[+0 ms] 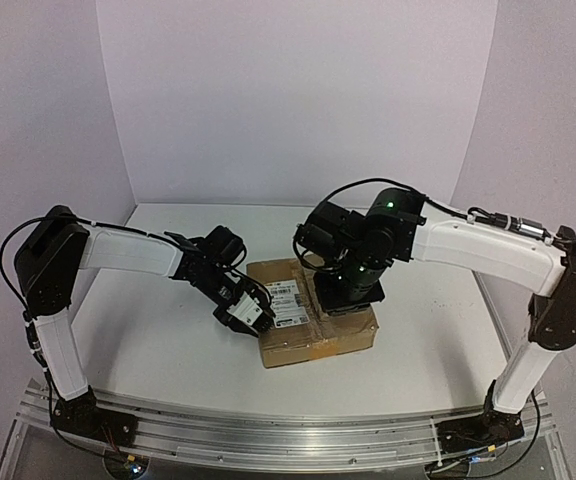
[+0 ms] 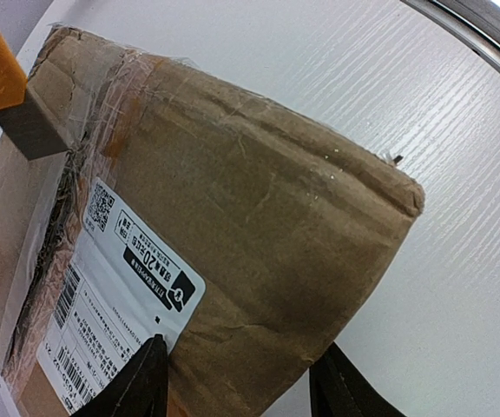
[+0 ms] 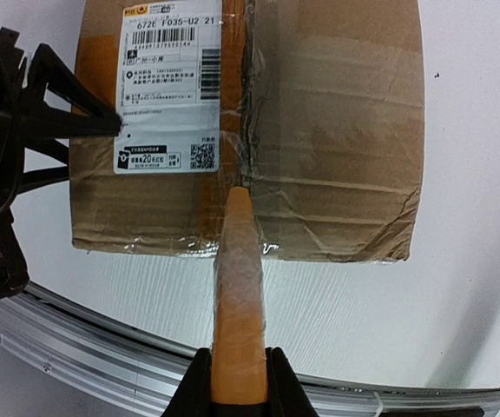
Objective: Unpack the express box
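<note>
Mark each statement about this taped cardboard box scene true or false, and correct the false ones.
1. The express box is taped shut. True.
2. The right pincer grips an orange tool. True.
3. The box bears no label. False: a white label is stuck on its top.
4. The left pincer holds the orange tool. False: its jaws grip the edge of the box.
5. The tool's tip points at the taped centre seam. True.
</note>
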Robot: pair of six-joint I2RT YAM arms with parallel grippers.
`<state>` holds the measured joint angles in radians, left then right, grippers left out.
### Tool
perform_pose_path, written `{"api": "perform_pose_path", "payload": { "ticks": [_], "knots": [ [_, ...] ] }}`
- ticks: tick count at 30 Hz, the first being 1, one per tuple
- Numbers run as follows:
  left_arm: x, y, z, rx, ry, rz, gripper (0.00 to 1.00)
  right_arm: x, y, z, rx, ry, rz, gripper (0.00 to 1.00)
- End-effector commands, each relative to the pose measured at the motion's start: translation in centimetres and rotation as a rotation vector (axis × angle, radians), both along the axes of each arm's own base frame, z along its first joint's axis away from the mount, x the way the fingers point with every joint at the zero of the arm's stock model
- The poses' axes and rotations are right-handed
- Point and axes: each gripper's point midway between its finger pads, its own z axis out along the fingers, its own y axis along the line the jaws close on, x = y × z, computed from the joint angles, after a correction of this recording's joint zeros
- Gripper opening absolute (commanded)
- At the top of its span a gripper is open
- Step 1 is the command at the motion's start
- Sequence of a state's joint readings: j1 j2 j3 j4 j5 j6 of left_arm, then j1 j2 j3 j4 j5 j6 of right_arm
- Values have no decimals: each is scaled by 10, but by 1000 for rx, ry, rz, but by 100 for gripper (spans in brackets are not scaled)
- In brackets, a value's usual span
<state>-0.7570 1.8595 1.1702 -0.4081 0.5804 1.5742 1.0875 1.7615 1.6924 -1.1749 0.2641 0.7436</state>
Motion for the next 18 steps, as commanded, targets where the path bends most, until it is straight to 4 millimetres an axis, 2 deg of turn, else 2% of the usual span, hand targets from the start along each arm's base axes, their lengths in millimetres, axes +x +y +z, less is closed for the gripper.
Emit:
{"api": "perform_pose_path", "payload": {
  "ticks": [1,4,10,18],
  "knots": [
    [-12,59,-60,307,121,121,52,19,-4,6,-22,-90,-2,0],
    [-12,59,-59,306,120,119,52,23,2,6,-17,-93,20,0],
    [-11,58,-59,305,118,125,52,15,10,-5,11,-41,35,0],
    [-11,59,-60,307,116,130,51,6,-5,-20,-27,-6,23,0]
  ]
}}
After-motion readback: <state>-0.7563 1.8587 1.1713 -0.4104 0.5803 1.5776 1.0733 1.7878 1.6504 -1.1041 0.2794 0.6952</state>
